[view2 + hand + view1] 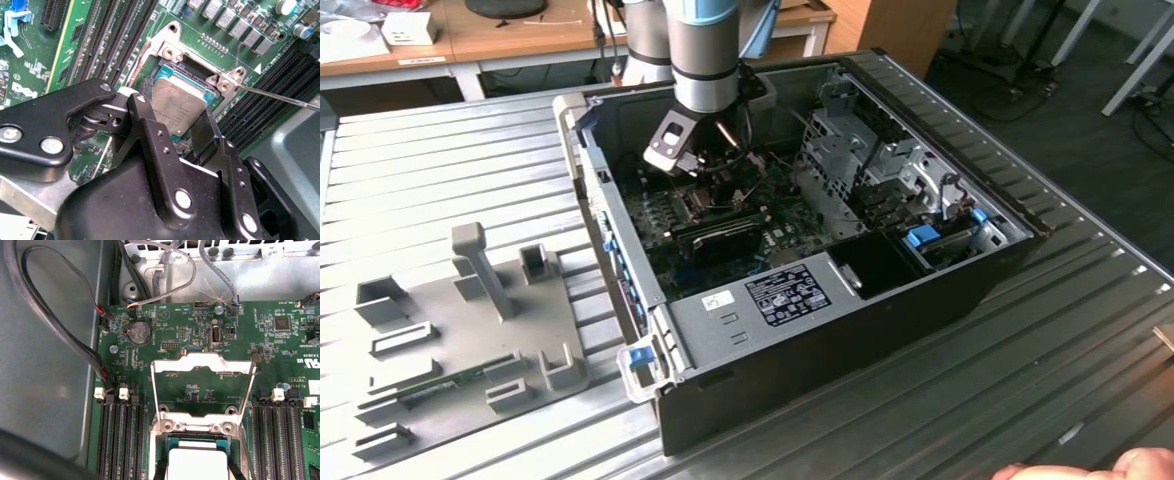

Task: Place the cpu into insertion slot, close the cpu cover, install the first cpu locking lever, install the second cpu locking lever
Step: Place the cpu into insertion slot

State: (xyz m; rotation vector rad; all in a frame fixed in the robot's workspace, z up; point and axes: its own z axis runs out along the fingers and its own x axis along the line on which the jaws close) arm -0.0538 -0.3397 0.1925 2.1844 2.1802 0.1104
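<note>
Here, the arm's tool (pixel 700 166) hangs inside an open computer case (pixel 854 360) that lies on its side on the ribbed metal bench (pixel 440 170). In the second wrist view, its black fingers (pixel 150 132) press against opposite edges of the cpu (pixel 177 102). They pinch the grey-topped chip directly over the insertion slot (pixel 167 50) in the green circuit board (pixel 190 330). Whether the chip is fully seated cannot be told. The cpu cover (pixel 200 365) stands raised on its hinge at one edge of the slot. A thin locking lever (pixel 280 98) juts free alongside.
</note>
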